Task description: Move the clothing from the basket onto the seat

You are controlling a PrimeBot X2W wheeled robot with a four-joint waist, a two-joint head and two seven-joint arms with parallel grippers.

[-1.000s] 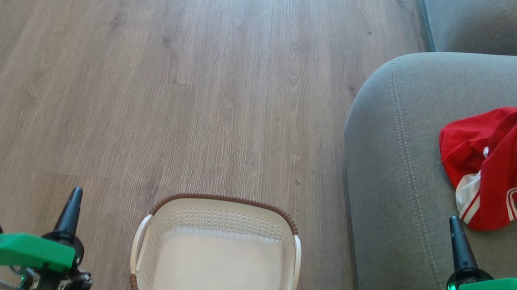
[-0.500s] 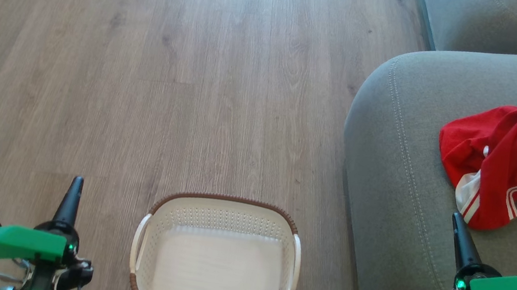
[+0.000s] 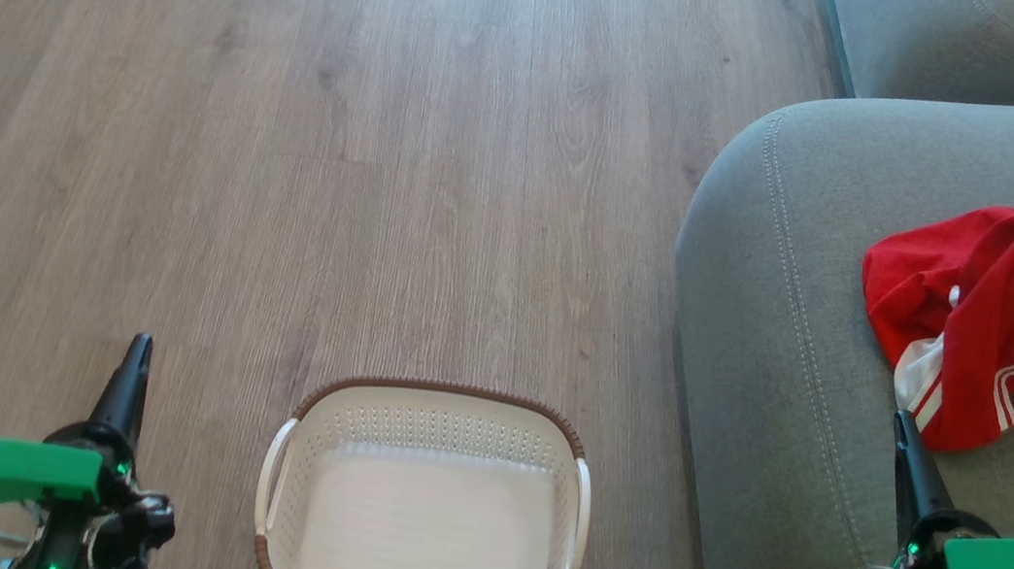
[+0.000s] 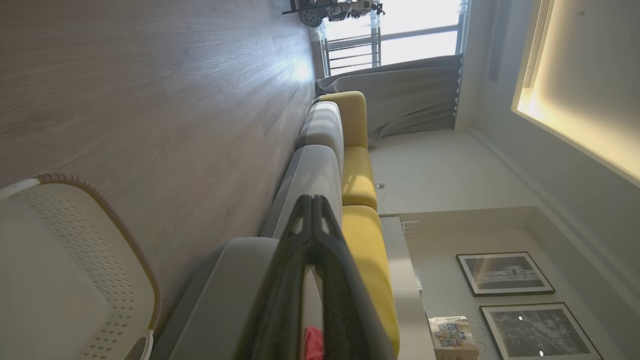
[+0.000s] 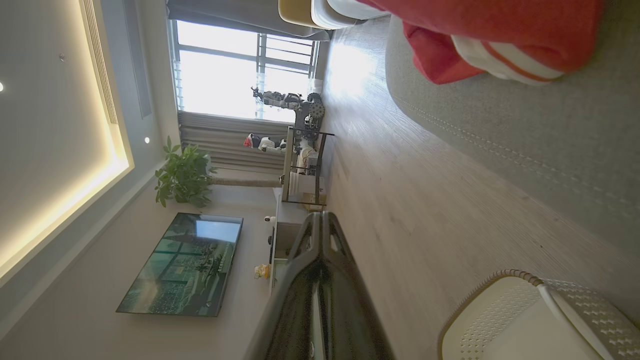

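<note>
While the basket (image 3: 444,392) is standing on the floor with nothing inside, the red-and-white clothing (image 3: 1004,301) is lying bunched on the grey-green seat (image 3: 779,379), just beyond the nearer right gripper (image 3: 902,430). The right gripper and the left gripper (image 3: 136,348) are both keeping their fingers pressed together, gripping nothing.

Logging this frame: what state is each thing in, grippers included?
Cream perforated plastic basket: upright on the wooden floor, empty.
Red and white-striped fabric clothing: crumpled in a heap on the seat.
Grey-green fabric sofa seat: bearing the clothing.
Left gripper: jaws shut, holding nothing.
Right gripper: jaws shut, holding nothing.
</note>
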